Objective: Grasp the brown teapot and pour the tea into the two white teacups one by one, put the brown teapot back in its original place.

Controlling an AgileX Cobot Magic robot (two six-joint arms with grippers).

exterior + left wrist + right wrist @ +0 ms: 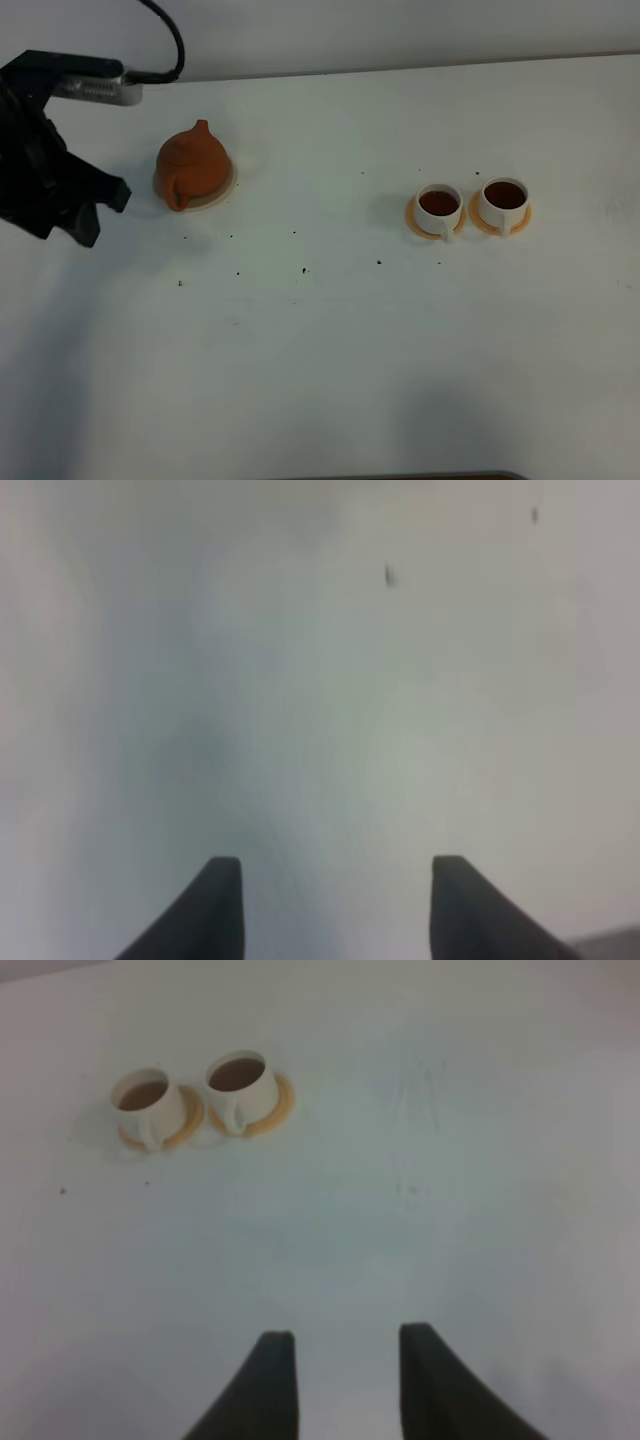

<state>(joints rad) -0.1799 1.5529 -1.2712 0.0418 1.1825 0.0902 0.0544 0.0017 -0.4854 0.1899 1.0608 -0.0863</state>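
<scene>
On the bench (330, 340), with the brown teapot (194, 164) seated on its coaster (228, 185) and both white teacups (439, 204) filled, draw the left gripper (95, 215), fingers (215, 905) parted and empty, clear without nudging the pot.

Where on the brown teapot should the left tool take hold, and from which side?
Probably across the round body of the brown teapot, coming from the left tool's side, jaws spread either side. Its knob points up and a short protrusion juts toward the camera; whether that is spout or handle is unclear.
</scene>
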